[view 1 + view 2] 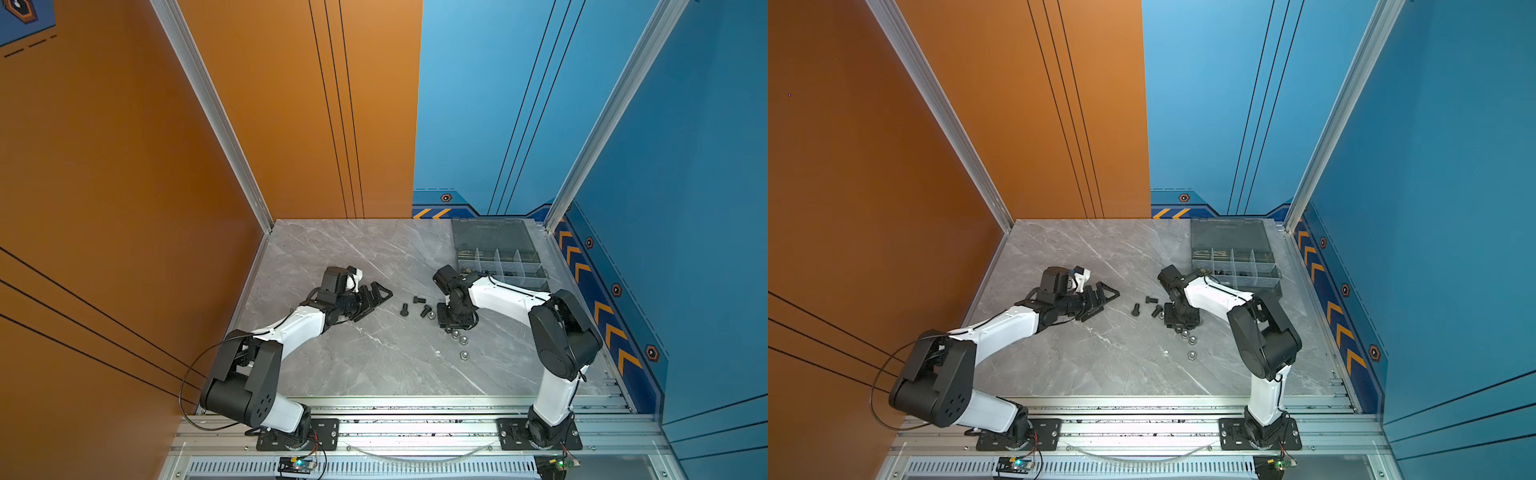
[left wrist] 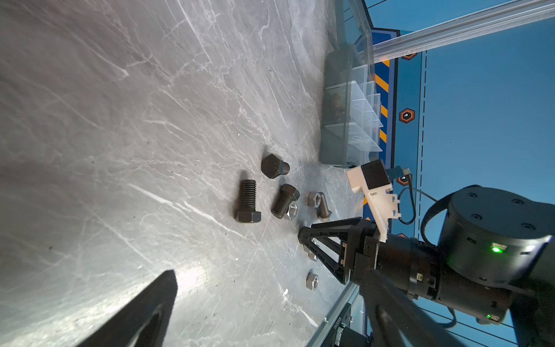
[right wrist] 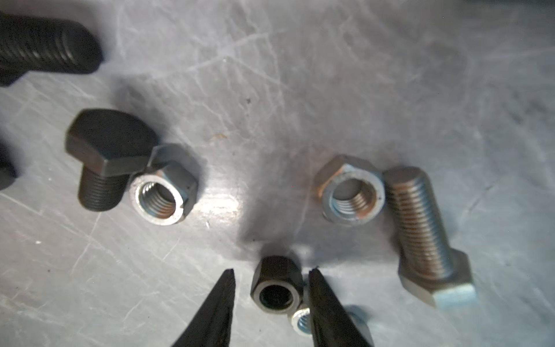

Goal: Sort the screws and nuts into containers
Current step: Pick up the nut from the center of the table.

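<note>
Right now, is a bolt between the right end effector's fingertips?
No, what sits between the open fingertips of the right end effector is a black nut, not a bolt.

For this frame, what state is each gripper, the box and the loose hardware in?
left gripper: open, empty
right gripper: open, jaws either side of the black nut, not gripping it
black nut: loose on the table
box: lid open
silver bolt: on its side beside a silver nut
black bolts: lying loose on the table
</note>
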You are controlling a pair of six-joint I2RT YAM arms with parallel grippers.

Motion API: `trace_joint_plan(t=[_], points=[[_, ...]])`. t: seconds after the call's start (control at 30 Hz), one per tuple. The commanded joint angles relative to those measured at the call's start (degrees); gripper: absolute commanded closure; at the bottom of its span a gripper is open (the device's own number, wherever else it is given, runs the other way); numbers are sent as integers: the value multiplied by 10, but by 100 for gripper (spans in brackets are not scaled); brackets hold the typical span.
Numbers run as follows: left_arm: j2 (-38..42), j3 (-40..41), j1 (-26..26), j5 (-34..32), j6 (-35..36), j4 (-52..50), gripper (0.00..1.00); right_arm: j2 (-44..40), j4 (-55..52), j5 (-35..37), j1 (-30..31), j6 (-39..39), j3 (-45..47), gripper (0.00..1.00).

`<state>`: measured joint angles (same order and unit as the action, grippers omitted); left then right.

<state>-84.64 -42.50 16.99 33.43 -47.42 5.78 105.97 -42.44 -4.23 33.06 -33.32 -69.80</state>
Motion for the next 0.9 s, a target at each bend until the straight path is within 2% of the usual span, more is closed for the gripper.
trace_joint_plan(t=[0.0,0.4,0.5,0.63,0.87], points=[[15,5,4,-9,13,-9,2,11,-15,23,4,-2,-13,57],[13,5,4,-8,12,-6,2,28,-21,33,6,1,-16,61],[13,4,4,-7,12,-5,2,27,-24,35,8,1,-16,66],[12,5,4,-5,12,-3,2,25,-25,35,9,2,-14,79],[14,8,3,-5,11,-1,2,1,-11,30,5,4,-16,90]])
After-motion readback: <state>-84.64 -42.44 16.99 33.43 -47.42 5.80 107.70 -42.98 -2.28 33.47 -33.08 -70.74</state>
